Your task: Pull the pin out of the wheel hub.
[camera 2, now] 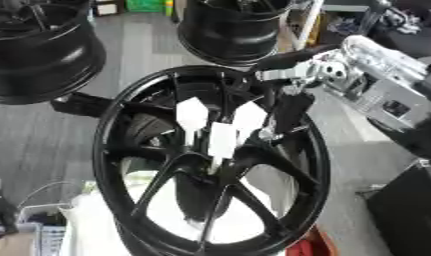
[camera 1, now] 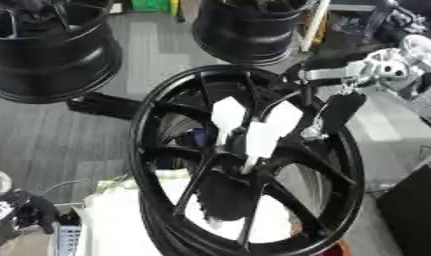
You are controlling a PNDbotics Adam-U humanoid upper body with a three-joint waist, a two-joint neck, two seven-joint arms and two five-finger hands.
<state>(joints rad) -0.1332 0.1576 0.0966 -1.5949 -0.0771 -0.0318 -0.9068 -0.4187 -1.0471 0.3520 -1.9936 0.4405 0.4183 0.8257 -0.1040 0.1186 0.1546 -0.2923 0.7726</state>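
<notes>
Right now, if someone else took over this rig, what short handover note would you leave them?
Right hand: reaching in from the upper right over the wheel hub, fingers at the upper-right rim; whether it holds anything cannot be seen.
Left hand: idle at the lower left corner, curled, holding nothing visible.
Three white pin-like pieces stand in the hub's centre.
Done: right hand brought to the hub.
Left: grasp a pin and pull it out.

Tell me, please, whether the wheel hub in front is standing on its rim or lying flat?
Lying flat: the wheel hub is face up, spokes facing the camera, with floor visible through the gaps. The right robot hand reaches to its upper rim.
</notes>
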